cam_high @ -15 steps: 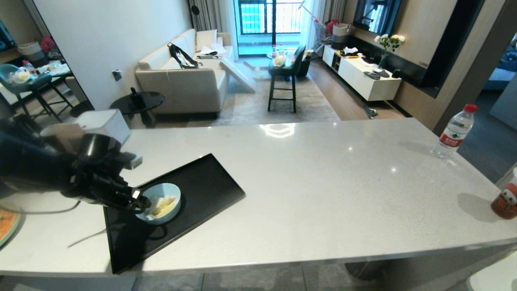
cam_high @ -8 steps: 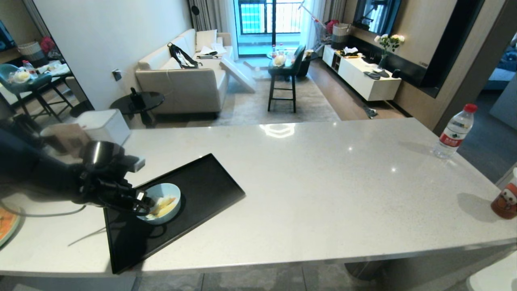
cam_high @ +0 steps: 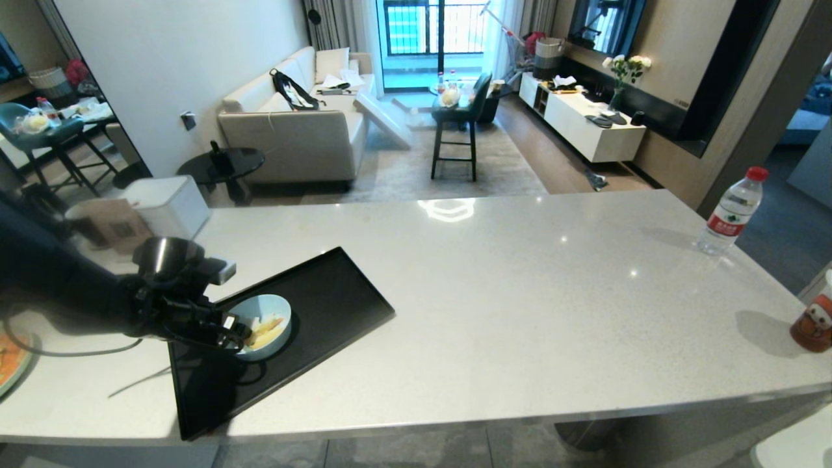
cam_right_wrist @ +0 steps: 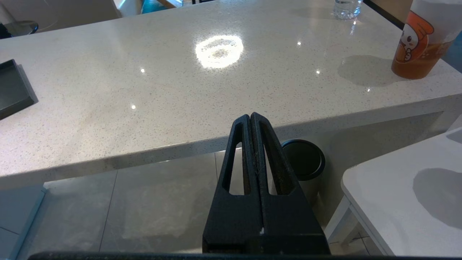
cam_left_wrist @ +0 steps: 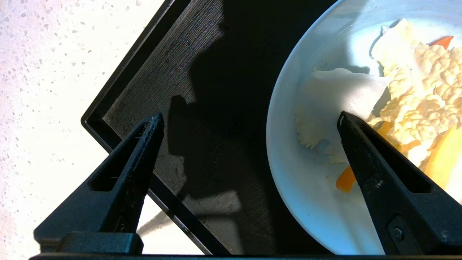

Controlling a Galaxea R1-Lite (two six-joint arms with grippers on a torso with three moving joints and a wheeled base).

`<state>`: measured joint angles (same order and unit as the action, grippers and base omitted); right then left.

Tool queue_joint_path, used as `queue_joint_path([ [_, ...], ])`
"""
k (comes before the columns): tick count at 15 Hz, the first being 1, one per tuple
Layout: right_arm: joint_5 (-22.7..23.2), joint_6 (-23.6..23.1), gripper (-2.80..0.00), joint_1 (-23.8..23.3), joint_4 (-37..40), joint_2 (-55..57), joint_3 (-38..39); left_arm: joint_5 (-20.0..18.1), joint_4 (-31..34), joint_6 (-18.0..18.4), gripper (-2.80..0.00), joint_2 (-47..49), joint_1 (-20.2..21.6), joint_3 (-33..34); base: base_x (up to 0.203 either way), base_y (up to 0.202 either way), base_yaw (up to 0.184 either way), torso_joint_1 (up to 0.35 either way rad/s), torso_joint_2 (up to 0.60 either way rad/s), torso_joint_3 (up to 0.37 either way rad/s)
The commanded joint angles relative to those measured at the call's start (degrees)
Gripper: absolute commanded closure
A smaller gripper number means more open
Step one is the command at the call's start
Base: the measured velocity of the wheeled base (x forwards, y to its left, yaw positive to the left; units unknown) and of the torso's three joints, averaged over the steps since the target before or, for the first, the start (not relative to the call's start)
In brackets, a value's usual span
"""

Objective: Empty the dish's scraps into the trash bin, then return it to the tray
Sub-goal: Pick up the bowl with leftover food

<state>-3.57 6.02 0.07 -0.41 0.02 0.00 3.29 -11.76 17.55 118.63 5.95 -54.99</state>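
Note:
The dish (cam_high: 272,311), a small pale-blue bowl, stands on the left part of the black tray (cam_high: 331,292) with yellow, white and orange scraps (cam_high: 265,330) inside. My left gripper (cam_high: 235,333) is open at the bowl's left rim. In the left wrist view the gripper (cam_left_wrist: 249,115) straddles that rim: one finger (cam_left_wrist: 144,144) hangs over the tray (cam_left_wrist: 202,90), the other (cam_left_wrist: 364,144) over the dish (cam_left_wrist: 306,202) and its scraps (cam_left_wrist: 418,90). Nothing is gripped. My right gripper (cam_right_wrist: 250,115) is shut and parked higher than the counter top. The trash bin is probably the dark cylinder under the counter.
A water bottle (cam_high: 731,211) and an orange cup (cam_high: 812,322) stand at the counter's right end. A dark cylinder with a black top (cam_right_wrist: 303,159) sits on the floor under the counter, beside a white table (cam_right_wrist: 415,202). An orange plate (cam_high: 10,361) lies at the far left.
My left gripper has lowered a little at the bowl's left rim, staying open. The bowl and tray have not moved.

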Motion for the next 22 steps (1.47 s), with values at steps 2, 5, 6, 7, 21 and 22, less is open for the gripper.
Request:
queue_joint_path([
  [2,-0.03,0.04,0.0,0.01,-0.02,0.06,0.0,0.05,-0.1,0.05,0.0,-0.09,0.12,0.15,0.0,0.0,0.0,0.0,0.0,0.0],
  [5,-0.03,0.04,0.0,0.01,-0.02,-0.02,0.0,0.22,-1.44,0.02,0.0,-0.4,0.2,0.21,0.0,0.0,0.0,0.0,0.0,0.0],
  [6,-0.03,0.04,0.0,0.01,-0.02,0.04,0.0,0.23,-2.21,-0.1,0.0,-0.45,0.2,0.32,0.0,0.0,0.0,0.0,0.0,0.0],
  [7,-0.03,0.04,0.0,0.01,-0.02,-0.02,0.0,0.23,-2.21,-0.15,0.0,-0.83,0.22,0.41,0.0,0.0,0.0,0.0,0.0,0.0],
  [21,-0.03,0.04,0.0,0.01,-0.02,0.04,0.0,-2.15,-3.93,-2.39,0.0,-5.05,0.51,9.77,0.0,0.0,0.0,0.0,0.0,0.0],
  [22,-0.03,0.04,0.0,0.01,-0.02,-0.02,0.0,-2.15,-4.14,-4.01,0.0,-5.41,0.3,10.16,0.0,0.0,0.0,0.0,0.0,0.0],
])
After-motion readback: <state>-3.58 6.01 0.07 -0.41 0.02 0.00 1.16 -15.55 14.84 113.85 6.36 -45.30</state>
